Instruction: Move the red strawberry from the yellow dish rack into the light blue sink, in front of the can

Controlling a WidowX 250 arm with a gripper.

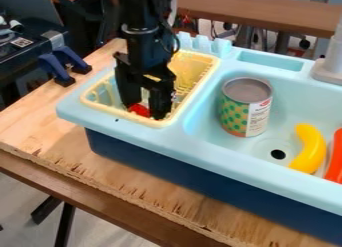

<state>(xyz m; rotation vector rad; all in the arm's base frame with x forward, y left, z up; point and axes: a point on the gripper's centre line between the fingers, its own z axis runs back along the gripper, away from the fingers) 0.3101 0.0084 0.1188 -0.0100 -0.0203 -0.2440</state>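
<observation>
The gripper (145,107) hangs down inside the yellow dish rack (200,81) at the left part of the light blue toy sink. Its two fingers stand apart, pointing down, with a small red object (139,110) low between their tips. The red object is partly hidden by the fingers, and I cannot tell whether they touch it.
Right of the rack, a can (246,107) with green dots stands upright in the sink basin (200,122). A yellow banana (309,148) lies near the drain, beside a red-orange item (335,158) at the right edge. A grey faucet (331,61) rises at the upper right.
</observation>
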